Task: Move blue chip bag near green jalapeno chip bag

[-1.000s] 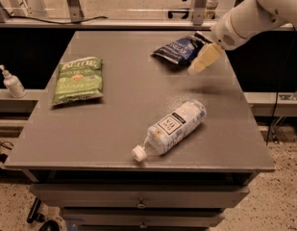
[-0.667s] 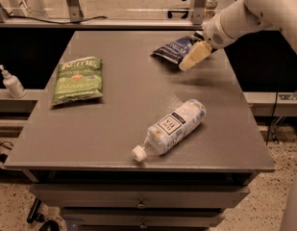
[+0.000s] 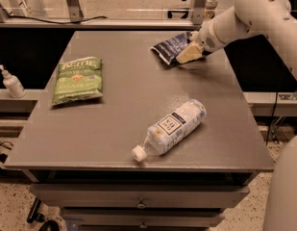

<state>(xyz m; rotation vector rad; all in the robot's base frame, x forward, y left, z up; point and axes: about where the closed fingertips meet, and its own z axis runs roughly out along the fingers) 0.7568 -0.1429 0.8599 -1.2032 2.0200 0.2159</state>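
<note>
One green jalapeno chip bag [image 3: 78, 79], one clear bottle [image 3: 177, 124], one blue chip bag [image 3: 168, 48], jaws at it

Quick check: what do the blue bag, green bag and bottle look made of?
The blue chip bag: crinkled foil-like film, glossy, creases catching light. The green chip bag: smooth printed plastic film, slight sheen. The bottle: clear plastic, probably, with white label and cap. The gripper is at the blue bag's right edge.

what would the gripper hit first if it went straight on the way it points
The crinkled dark blue foil chip bag: the gripper, upper right in view, points left at it, seemingly touching.
</note>
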